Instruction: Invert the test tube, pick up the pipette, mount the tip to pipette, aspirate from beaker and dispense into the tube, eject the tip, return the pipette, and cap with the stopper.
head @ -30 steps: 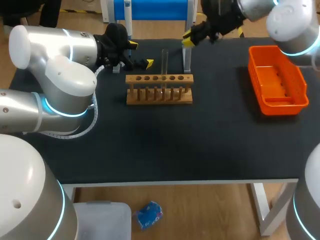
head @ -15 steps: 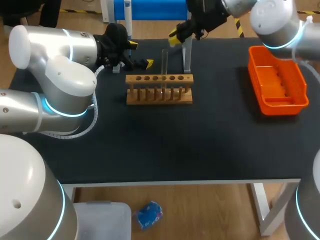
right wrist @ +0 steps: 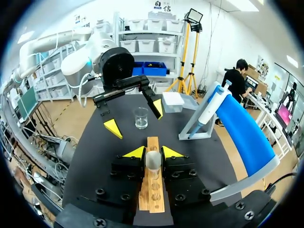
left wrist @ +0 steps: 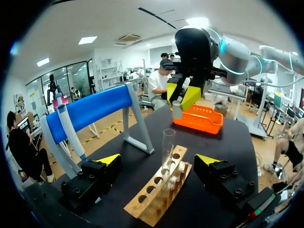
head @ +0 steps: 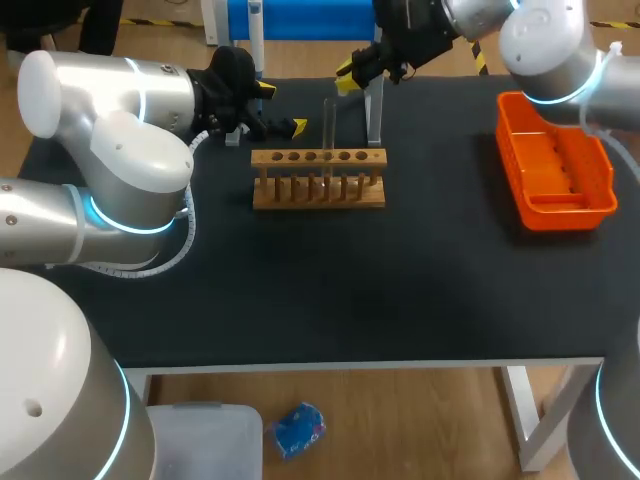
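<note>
From above, the black table (head: 400,290) carries a wooden rack (head: 318,180) near its far middle, and 1 clear test tube (head: 328,125) stands upright in one of the rack's holes. The left gripper (head: 280,108) sits just left of the rack's far end, its 2 yellow tips spread well apart with nothing between them. The right gripper (head: 350,78) hangs above the table's far edge, just beyond the tube and beside a leg of the blue stand (head: 300,20). Its fingers are nearly closed. An orange tray (head: 508,150) lies well apart at the right.

Along the left wrist's fingers, both yellow tips stand wide on either side of the rack, touching nothing. The tube rises from the rack ahead of and between them. Past it, the right gripper points down with a small pale stopper (left wrist: 176,109) pinched between its tips, in front of the orange tray. The pipette (left wrist: 71,128) hangs on the blue stand, off to the side of the rack.

Along the right wrist's fingers, the 2 tips are drawn close and press the stopper from both sides. The rack runs lengthwise directly under them. Ahead, a glass beaker (right wrist: 141,118) with a little clear liquid stands on the table between the left gripper's spread tips, and the pipette rests on the stand beside the rack.
</note>
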### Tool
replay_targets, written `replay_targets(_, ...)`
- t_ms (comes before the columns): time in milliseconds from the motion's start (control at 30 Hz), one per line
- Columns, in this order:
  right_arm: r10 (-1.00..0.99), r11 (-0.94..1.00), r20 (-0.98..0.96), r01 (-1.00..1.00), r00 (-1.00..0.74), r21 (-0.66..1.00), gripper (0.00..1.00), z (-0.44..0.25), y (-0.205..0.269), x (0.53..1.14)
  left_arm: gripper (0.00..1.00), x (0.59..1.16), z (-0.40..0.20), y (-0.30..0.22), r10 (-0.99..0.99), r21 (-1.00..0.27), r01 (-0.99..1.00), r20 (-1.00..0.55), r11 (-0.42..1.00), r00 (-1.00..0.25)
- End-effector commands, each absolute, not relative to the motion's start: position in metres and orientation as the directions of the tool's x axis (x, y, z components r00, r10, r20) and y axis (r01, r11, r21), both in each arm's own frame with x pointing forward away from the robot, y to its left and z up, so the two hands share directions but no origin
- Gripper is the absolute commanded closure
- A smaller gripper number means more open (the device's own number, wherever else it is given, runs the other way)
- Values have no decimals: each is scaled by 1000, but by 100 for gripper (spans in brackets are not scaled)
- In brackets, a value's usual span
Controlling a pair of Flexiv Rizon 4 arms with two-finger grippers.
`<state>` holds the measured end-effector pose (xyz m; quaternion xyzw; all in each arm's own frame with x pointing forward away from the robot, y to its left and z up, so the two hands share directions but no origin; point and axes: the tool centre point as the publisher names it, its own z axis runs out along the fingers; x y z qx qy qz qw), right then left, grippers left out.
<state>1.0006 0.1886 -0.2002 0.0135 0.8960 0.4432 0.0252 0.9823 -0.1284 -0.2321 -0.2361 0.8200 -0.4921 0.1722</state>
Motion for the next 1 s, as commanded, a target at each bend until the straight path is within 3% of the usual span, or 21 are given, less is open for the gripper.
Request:
replay_targets(33,45,609,-32,2,-998,793,100,-199,188,1001,0,982,-234,-128,-556,-891,-213,-51,401,-830)
replay_targets(1000,12,631,-16,-5,-1000,775,100,-214,209,1011,0,982,-234,-128,-556,-891,-213,-51,401,-830)
